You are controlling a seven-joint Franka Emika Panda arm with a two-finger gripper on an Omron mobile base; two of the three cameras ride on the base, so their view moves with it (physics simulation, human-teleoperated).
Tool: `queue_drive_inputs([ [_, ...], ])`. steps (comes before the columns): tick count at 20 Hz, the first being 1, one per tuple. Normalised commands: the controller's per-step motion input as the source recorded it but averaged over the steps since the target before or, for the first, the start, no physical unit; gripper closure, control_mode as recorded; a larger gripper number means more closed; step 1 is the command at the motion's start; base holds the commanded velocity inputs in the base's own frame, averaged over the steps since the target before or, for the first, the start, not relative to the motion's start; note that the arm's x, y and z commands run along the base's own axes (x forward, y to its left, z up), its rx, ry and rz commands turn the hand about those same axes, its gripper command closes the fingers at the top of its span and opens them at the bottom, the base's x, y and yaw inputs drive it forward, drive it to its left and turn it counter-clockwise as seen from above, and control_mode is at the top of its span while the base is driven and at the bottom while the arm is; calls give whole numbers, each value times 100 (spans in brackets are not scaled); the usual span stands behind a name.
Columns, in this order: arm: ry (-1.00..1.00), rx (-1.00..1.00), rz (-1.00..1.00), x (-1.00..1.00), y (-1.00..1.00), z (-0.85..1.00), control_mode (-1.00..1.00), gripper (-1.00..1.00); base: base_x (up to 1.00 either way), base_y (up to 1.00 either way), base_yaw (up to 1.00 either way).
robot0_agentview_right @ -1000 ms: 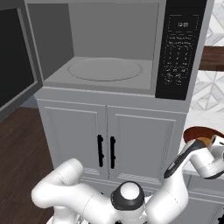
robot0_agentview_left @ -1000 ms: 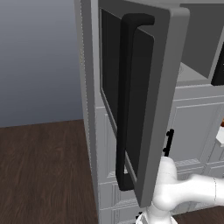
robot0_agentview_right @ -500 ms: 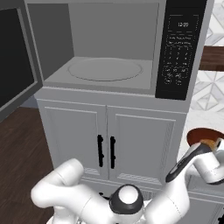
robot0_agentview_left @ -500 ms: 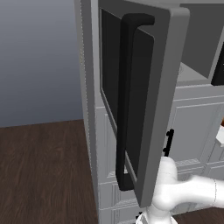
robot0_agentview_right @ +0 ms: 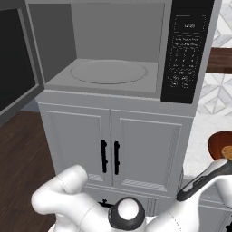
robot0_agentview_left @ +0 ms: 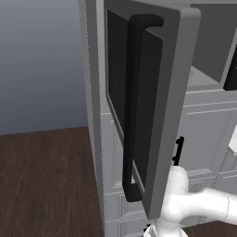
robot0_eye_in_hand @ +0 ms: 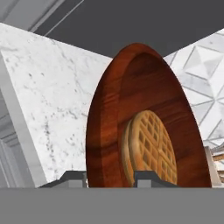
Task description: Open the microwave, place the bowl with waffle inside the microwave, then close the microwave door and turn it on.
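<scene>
A: Where do we find the pincer [robot0_eye_in_hand: 109, 177]?

B: In the hand view its two fingertips [robot0_eye_in_hand: 73, 178] straddle the near rim of the bowl [robot0_eye_in_hand: 144, 118], one outside the wall, one inside beside the waffle [robot0_eye_in_hand: 151, 146]. We read it as clamped on that rim. The bowl is over the marble counter [robot0_eye_in_hand: 52, 100], right of the microwave [robot0_agentview_right: 120, 50].

A: How do we carry it well?

B: We judge that we should lift clear, keep the bowl level, then travel left to the open cavity, clearing the swung-out microwave door [robot0_agentview_left: 152, 106] and setting it on the turntable [robot0_agentview_right: 108, 72].
</scene>
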Motion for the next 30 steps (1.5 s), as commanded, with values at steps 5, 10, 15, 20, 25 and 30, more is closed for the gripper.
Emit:
queue_drive_inputs([
  [5, -2, 0, 0, -87, 1, 56, -100, 100, 0, 0, 0],
  [10, 0, -2, 1, -66, 49, 57, -100, 100, 0, 0, 0],
  [15, -1, -8, 5, -67, 76, 51, -100, 100, 0, 0, 0],
  [20, 0, -8, 4, -56, 73, 57, -100, 100, 0, 0, 0],
  [25, 0, -8, 2, -62, 75, 52, -100, 100, 0, 0, 0],
  [30, 0, -5, 2, -59, 52, 71, -100, 100, 0, 0, 0],
])
